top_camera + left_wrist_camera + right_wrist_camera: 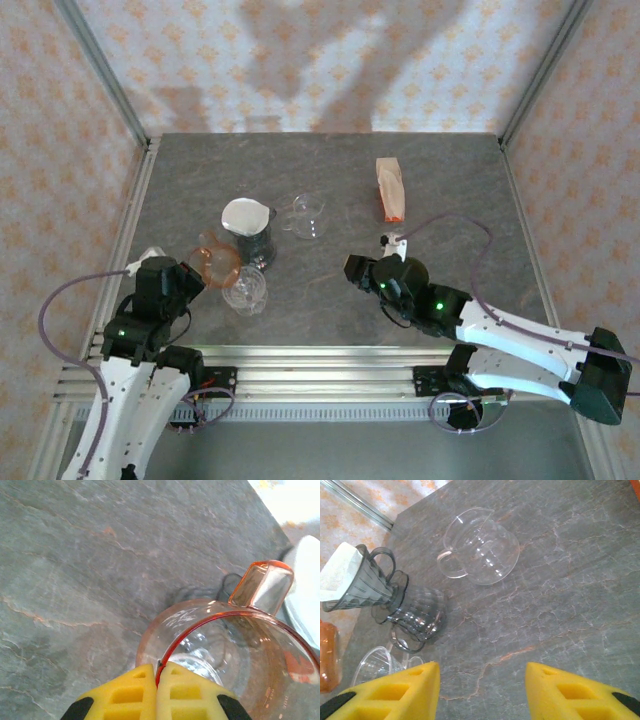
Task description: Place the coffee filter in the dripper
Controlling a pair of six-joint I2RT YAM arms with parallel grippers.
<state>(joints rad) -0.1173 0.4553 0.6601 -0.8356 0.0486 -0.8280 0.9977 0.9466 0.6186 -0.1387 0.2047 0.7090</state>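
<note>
Left gripper (157, 674), at the bottom edge of its wrist view, pinches the thin rim of the orange dripper (261, 586) between its yellow pads (127, 692), one pad inside the wall and one outside; we read this as carrying the light vessel by the one edge narrow enough for the jaws. In the overhead view the right gripper (352, 268) sits right of centre over bare table (440, 180), jaws parted and nothing between them (a waiting posture, in our judgement, that leaves the glassware free for the other arm). We find the white coffee filter (339, 572) at the left edge of the right wrist view, seated in the mouth of the grey dripper (367, 587), which stands on a ribbed grey server (417, 614); the stack raises the cone and keeps its mouth clear. If the grey dripper is the one intended, we judge the task essentially met; if the orange, the paper has yet to be moved. A clear carafe (482, 545) stands apart at upper centre, a clear dripper (377, 662) just below the server. A brown packet (391, 188) in the upper right of the overhead view is presumably the filter supply. We can read no brand or label: the packet's print is too small, and the carafe shows only faint graduation marks.
</note>
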